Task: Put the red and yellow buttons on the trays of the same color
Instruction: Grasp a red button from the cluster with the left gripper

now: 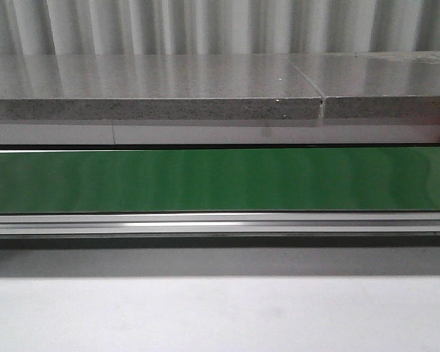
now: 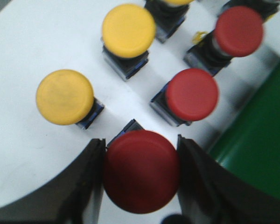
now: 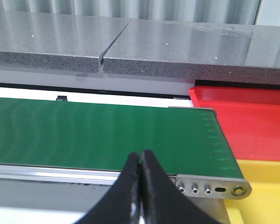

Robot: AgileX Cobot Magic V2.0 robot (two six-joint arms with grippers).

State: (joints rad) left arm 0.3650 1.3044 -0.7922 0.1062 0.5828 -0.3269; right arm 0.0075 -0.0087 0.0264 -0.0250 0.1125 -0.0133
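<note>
The left hand (image 2: 141,175) grips a red button (image 2: 141,171) on the white tabletop (image 2: 32,42). The right hand (image 3: 141,186) is clenched and holds nothing. The red tray (image 3: 252,123) and yellow tray (image 3: 266,186) look empty, I think, so all buttons are left.

Front view: looking forward and low across the long green conveyor belt (image 1: 220,180) toward the speckled grey stone ledge (image 1: 154,99), sitting at middle distance. Right wrist view: facing the same belt (image 3: 102,137) and ledge (image 3: 186,51) from nearer its end, also taking in the red plastic tray (image 3: 252,123) and yellow plastic tray (image 3: 266,191). Left wrist view: staring steeply down, very close, onto round-capped red and yellow push buttons (image 2: 191,93) on a white tabletop (image 2: 32,42), sharing only a corner of belt (image 2: 259,144).
</note>
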